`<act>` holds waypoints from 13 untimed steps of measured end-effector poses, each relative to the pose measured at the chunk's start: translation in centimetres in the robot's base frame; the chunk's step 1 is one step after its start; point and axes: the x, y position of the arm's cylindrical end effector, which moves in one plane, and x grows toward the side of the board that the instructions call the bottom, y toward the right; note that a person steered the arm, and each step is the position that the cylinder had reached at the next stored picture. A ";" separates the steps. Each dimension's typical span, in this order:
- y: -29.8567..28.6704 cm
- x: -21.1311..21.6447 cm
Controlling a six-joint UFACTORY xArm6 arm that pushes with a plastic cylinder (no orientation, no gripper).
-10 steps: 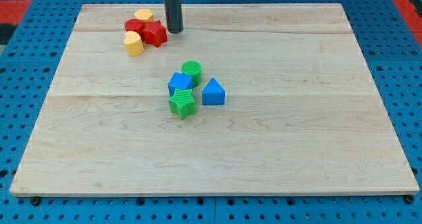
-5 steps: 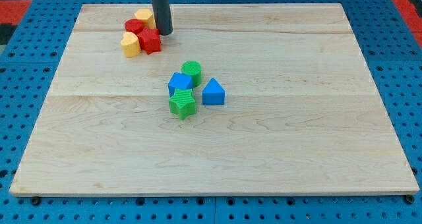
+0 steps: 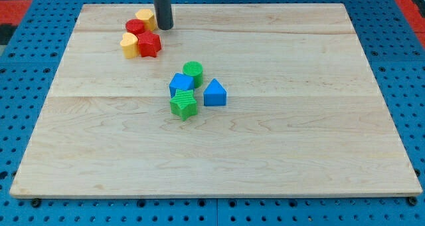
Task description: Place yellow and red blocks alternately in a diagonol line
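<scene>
Starting at the view's left, I have the four task blocks bunched near the top-left part of the wooden surface. Furthest left sits a yellow block, rounded on top, touching a red star-like block just to its right. Above those two, toward the view's top, a red round block lies against a yellow angular block. So the reds and yellows are packed in a tight clump, not spread along any line.

My tip stands just to the right of that yellow angular block, close beside it; I cannot tell whether it touches. My rig carries no hand, only the dark rod, so there is nothing clenched or released to report.

Further right, near the middle of the surface, a second cluster sits well apart: a blue cube, a green star below it, a green cylinder above, and a blue triangular block at the right.
</scene>
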 end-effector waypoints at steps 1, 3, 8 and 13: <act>-0.5 -2.0; -5.2 -2.8; -4.5 0.1; -0.5 6.0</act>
